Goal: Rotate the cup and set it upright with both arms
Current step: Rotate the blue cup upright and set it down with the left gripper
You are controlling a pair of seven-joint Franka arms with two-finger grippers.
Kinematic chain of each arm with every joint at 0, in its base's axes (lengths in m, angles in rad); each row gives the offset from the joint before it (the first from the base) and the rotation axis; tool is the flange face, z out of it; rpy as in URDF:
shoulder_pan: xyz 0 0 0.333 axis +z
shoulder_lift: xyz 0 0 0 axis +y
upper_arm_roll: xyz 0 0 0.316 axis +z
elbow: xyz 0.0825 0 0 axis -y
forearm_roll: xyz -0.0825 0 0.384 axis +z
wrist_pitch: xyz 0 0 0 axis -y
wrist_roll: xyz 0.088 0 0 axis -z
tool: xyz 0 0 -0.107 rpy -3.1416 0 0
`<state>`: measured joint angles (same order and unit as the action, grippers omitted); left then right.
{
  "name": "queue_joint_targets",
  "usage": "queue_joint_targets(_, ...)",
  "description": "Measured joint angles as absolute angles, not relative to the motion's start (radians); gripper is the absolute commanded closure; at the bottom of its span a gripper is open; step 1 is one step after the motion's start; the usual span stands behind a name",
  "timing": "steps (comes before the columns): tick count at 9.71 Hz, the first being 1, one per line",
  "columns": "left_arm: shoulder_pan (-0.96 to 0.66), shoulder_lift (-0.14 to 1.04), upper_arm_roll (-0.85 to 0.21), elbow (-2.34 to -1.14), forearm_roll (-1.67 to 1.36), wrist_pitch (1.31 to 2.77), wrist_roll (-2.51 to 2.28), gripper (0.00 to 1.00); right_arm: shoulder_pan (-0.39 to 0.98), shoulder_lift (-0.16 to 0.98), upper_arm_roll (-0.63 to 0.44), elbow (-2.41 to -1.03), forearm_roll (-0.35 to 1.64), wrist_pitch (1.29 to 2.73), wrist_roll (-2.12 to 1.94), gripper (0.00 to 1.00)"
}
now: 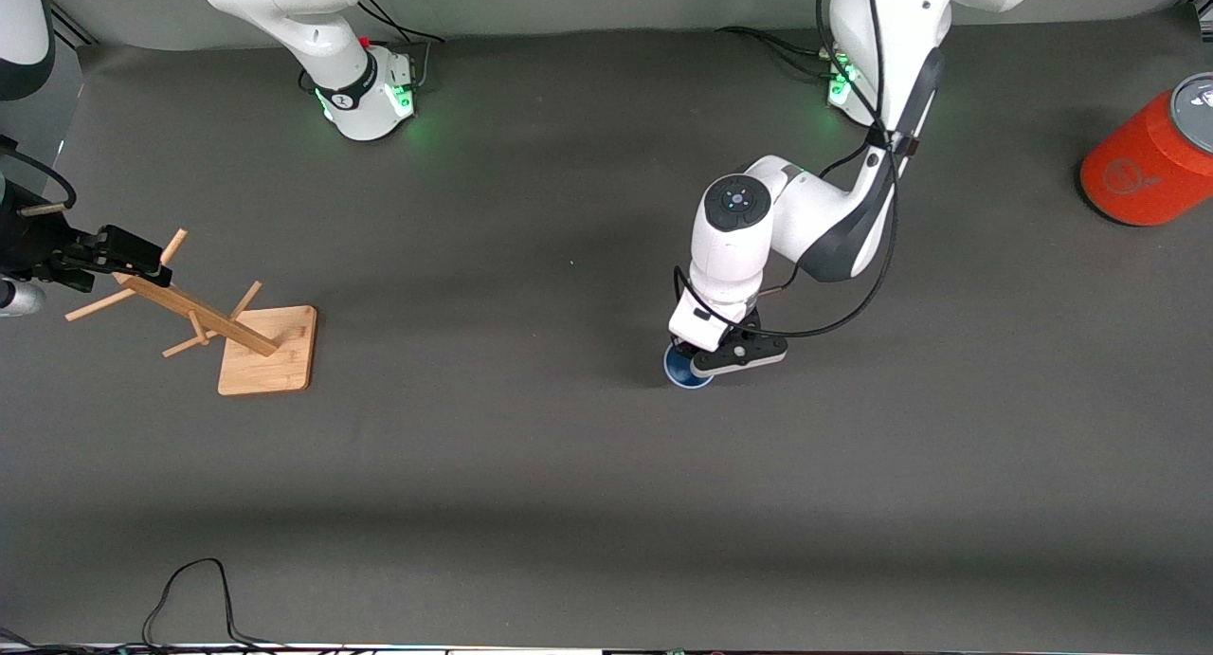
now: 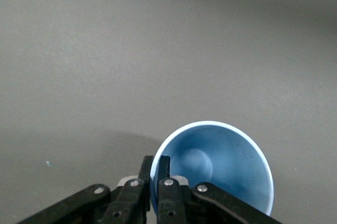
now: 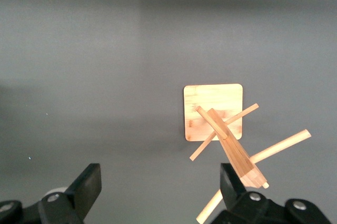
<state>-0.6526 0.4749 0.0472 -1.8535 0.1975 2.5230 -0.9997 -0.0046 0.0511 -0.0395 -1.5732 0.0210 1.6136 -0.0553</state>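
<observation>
Grey surface: my left tool clamps the cup rim, mouth upward, axis vertical; right tool spread apart above the wooden rack.

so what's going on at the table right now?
The left gripper is shut on the rim of the blue cup, which is mouth-up at mid-table. The right gripper waits open above the wooden rack at the right arm's end. An orange container sits near the left arm's end, untouched.
</observation>
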Motion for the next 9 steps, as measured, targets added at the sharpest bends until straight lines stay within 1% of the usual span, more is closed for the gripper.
queue_joint_targets(2,-0.653,0.491,0.047,-1.897,0.249,2.596,-1.065,1.0,-0.005,0.051,-0.04,-1.573,0.021,1.614,-0.055,0.0)
queue_joint_targets(3,-0.654,0.509,0.047,-1.903,0.264,2.623,-1.095,0.97,-0.005,0.051,-0.04,-1.573,0.021,1.614,-0.055,0.0)
queue_joint_targets(4,-0.654,0.523,0.048,-1.902,0.268,2.645,-1.111,0.04,-0.005,0.051,-0.04,-1.573,0.021,1.614,-0.055,0.0)
queue_joint_targets(5,-0.654,0.524,0.049,-1.902,0.268,2.646,-1.119,0.0,-0.005,0.051,-0.04,-1.573,0.021,1.614,-0.055,0.0)
queue_joint_targets(7,-0.652,0.524,0.052,-1.899,0.268,2.641,-1.124,0.0,-0.005,0.051,-0.04,-1.573,0.021,1.614,-0.055,0.0)
queue_joint_targets(8,-0.649,0.518,0.055,-1.886,0.268,2.615,-1.124,0.0,-0.005,0.051,-0.04,-1.573,0.021,1.614,-0.055,0.0)
queue_joint_targets(9,-0.641,0.497,0.058,-1.852,0.268,2.538,-1.117,0.0,-0.005,0.051,-0.04,-1.573,0.021,1.614,-0.055,0.0)
